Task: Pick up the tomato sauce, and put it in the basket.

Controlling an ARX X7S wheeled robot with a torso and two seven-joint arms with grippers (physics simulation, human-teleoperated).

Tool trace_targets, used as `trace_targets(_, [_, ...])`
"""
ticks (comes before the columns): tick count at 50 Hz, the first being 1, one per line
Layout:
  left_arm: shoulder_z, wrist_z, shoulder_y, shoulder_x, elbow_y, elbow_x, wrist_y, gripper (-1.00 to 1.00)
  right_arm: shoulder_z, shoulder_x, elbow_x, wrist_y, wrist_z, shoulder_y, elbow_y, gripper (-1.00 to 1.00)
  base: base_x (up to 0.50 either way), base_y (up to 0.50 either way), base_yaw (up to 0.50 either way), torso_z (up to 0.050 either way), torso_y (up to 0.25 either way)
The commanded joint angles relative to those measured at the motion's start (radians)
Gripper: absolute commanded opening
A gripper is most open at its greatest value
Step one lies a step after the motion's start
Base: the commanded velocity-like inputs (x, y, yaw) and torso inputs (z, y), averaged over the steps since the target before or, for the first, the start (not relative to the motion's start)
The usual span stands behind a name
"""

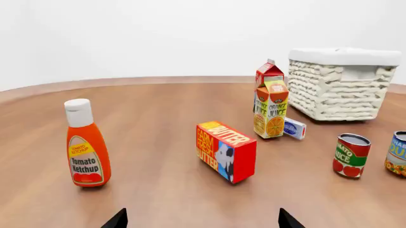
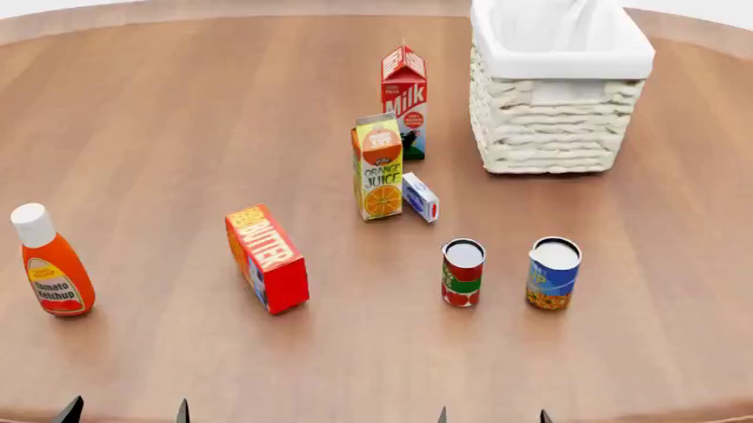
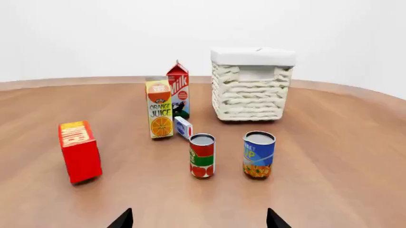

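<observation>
Jaws apart, short of tomato sauce (image 3: 202,155)

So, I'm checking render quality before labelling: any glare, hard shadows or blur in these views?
Head view: even light, no glare on the table, only faint shadows under the tomato sauce and basket. Left wrist view: sharp, the ketchup bottle label readable. Right wrist view: sharp, soft contact shadows, plain white backdrop.

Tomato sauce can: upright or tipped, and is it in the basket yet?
Upright and out. The tomato sauce stands on its base on the table, silver top up, apart from the basket.
</observation>
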Motion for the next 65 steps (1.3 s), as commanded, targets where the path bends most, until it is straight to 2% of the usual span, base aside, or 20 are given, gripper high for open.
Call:
trace_targets(1, [0.017, -0.017, -0.001, -0.016, -0.001, -0.019, 0.002, 1.0, -0.019, 0.017, 0.013, -0.008, 0.02, 0.001, 0.01, 1.0, 0.0, 0.0, 0.0, 0.0, 0.0])
trace_targets(13, [0.061, -0.053, 0.029, -0.056, 0.053, -0.04, 0.029, 1.0, -0.057, 0.047, 0.035, 0.008, 0.072, -0.018, -0.015, 1.0, 0.0, 0.0, 0.0, 0.0, 0.0])
trace_targets(26, [0.078, -0.084, 0.089, -0.092, 0.379, -0.057, -0.101, 1.0, -0.104, 0.073, -0.02, 0.154, 0.146, -0.073, -0.315, 1.0, 0.0, 0.0, 0.0, 0.0, 0.0])
trace_targets(44, [0.025, -0.137, 0.025, -0.126, 0.74, -0.184, -0.339, 1.0, -0.127, 0.096, -0.042, 0.346, 0.188, -0.01, -0.609, 1.0, 0.0, 0.0, 0.0, 0.0, 0.0])
trace_targets(59, [-0.005, -0.172, 0.066, -0.136, 0.881, -0.269, -0.379, 1.0, -0.197, 0.093, -0.103, 0.559, 0.23, -0.024, -0.824, 1.0, 0.0, 0.0, 0.0, 0.0, 0.0])
trace_targets(65, [-0.015, -0.18, 0.088, -0.146, 0.914, -0.286, -0.374, 1.0, -0.229, 0.089, -0.096, 0.551, 0.247, -0.076, -0.821, 1.0, 0.0, 0.0, 0.0, 0.0, 0.0])
